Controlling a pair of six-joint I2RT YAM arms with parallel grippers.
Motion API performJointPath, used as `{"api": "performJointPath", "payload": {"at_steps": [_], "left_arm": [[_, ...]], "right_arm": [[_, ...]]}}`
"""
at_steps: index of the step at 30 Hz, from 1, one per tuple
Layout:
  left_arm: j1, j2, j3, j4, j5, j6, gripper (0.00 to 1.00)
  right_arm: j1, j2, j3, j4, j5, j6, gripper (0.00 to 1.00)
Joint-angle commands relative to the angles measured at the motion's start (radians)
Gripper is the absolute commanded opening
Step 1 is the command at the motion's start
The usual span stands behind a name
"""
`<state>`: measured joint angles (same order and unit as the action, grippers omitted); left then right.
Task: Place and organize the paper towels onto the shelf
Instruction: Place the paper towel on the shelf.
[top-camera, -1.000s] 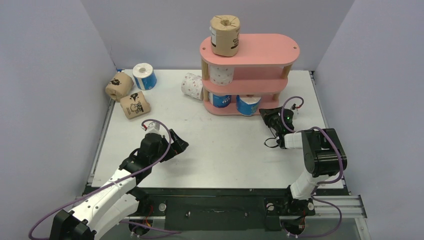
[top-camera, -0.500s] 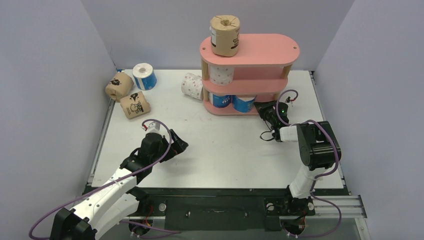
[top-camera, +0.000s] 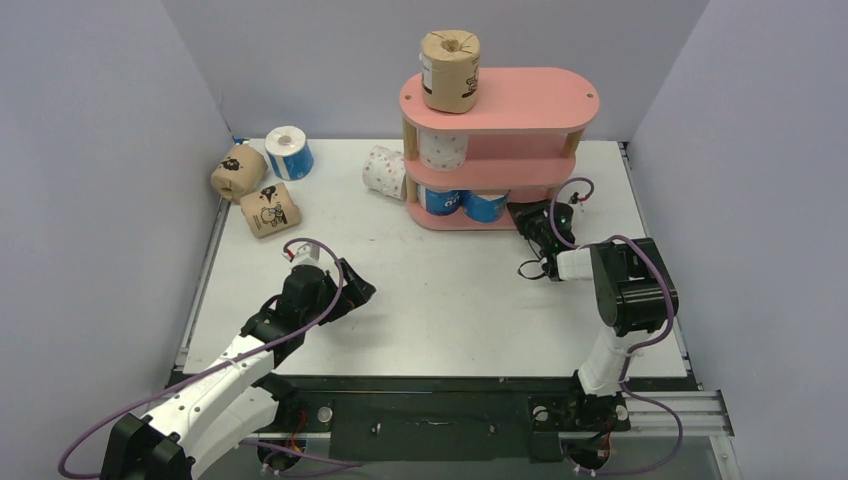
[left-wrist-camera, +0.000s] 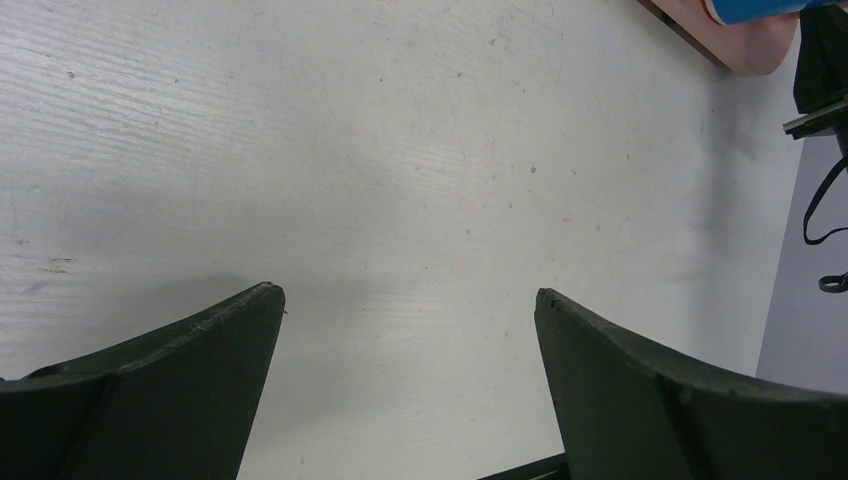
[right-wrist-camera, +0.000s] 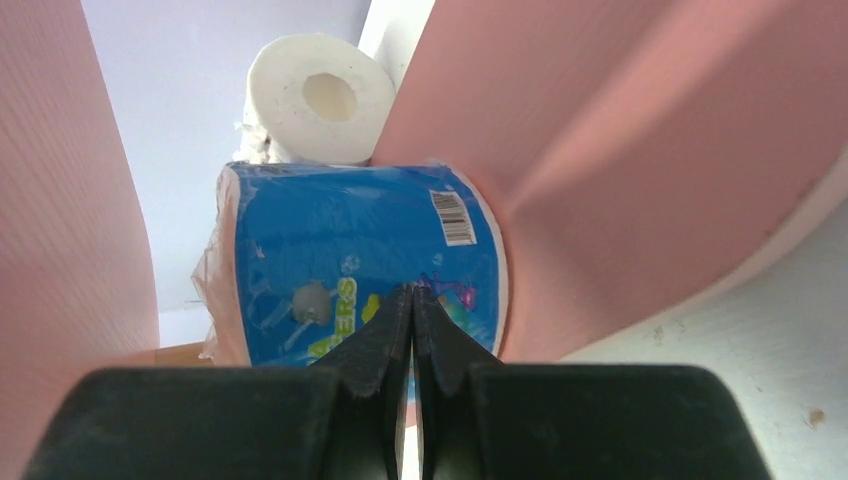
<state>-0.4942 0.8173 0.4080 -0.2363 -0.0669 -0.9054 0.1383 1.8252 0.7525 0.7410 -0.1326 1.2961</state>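
Where my right claw (top-camera: 520, 213) stands, from above: pressed shut, nothing between the tips, at the right front of the shelf (top-camera: 530, 98), low at its bottom tier and up against the right blue roll (top-camera: 486, 205).
Left claw (top-camera: 358, 290), from above: spread wide and holding nothing, over the bare counter (top-camera: 450, 300), well apart from the shelf.
On the shelf: top brown roll (top-camera: 450, 70) upright at the left end of the top board; dotted white roll (top-camera: 443, 150) on the middle tier; left blue roll (top-camera: 440, 200) just beside the right one on the bottom tier.
On the counter: second dotted roll (top-camera: 383, 171) against the shelf's left end; third blue roll (top-camera: 288, 152) and two brown rolls (top-camera: 238, 172) near the back left wall.
Open room: bare board on the top tier's right; wide counter between my arms.
Left wrist view: both fingers far apart, only counter between them, the shelf's corner far off at upper right.
Right wrist view: tips closed together on the blue wrapper; a white roll end shows behind it; pink boards close on both sides.
Change: a second ago my right claw stood back and the right blue roll jutted forward; now it sits further in. My left arm has not moved.
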Motion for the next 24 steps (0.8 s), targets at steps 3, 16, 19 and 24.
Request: {"api": "performJointPath", "payload": {"at_steps": [3, 16, 19, 24], "left_arm": [[0.009, -0.012, 0.006, 0.014, -0.015, 0.012, 0.96], [0.011, -0.02, -0.001, 0.02, 0.003, -0.001, 0.96], [0.011, -0.034, -0.005, 0.014, -0.003, -0.001, 0.96], [0.011, -0.043, -0.003, 0.001, -0.013, 0.001, 0.96]], "right_arm": [[0.006, -0.108, -0.117, 0.072, 0.059, -0.022, 0.01], [0.111, -0.048, -0.146, 0.153, 0.029, -0.006, 0.0], [0.112, -0.019, -0.119, 0.164, 0.019, 0.005, 0.0], [0.113, 0.006, -0.076, 0.141, 0.012, 0.005, 0.0]]}}
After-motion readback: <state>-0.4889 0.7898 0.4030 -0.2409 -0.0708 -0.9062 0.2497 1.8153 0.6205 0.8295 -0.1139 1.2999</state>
